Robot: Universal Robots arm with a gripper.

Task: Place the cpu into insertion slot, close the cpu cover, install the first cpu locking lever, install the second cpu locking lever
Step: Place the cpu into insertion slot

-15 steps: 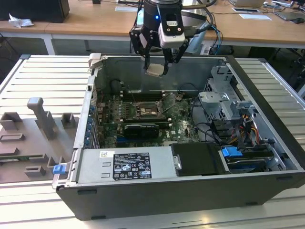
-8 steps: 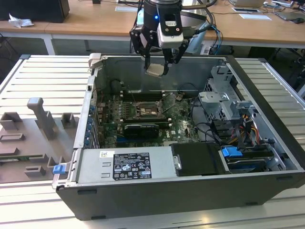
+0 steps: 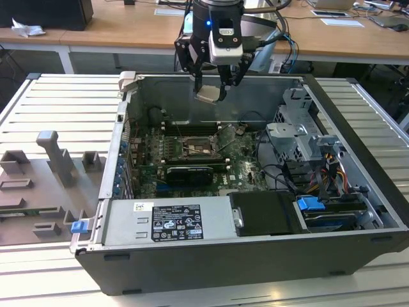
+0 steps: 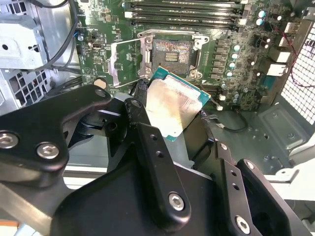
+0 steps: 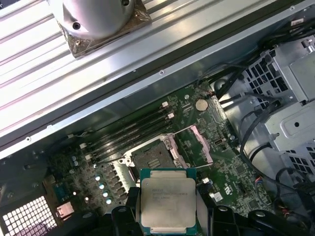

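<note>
The gripper point(image 3: 211, 89) hangs over the open computer case point(image 3: 358, 211), its black fingers point(image 4: 147, 137) clenched on two opposite edges of the chip point(image 3: 209, 94). The chip is up in the air, well clear of the green board, above the socket point(image 3: 197, 146) and a little toward the case's back wall as the exterior view shows it. In both wrist views the chip point(image 4: 172, 108) point(image 5: 167, 201) shows its pale metal face with a thin green border, pinched between the fingers.

The socket point(image 4: 171, 54) point(image 5: 150, 160) lies bare, a dark square inside a silver rim. Its cover plate point(image 4: 125, 61) point(image 5: 194, 145) is swung open and lies just beside the socket, on the side toward the grey drive cage point(image 3: 300, 131). Long black memory slots point(image 4: 182, 12) run just beside the socket on the side toward the back wall. Nothing touches the socket
</note>
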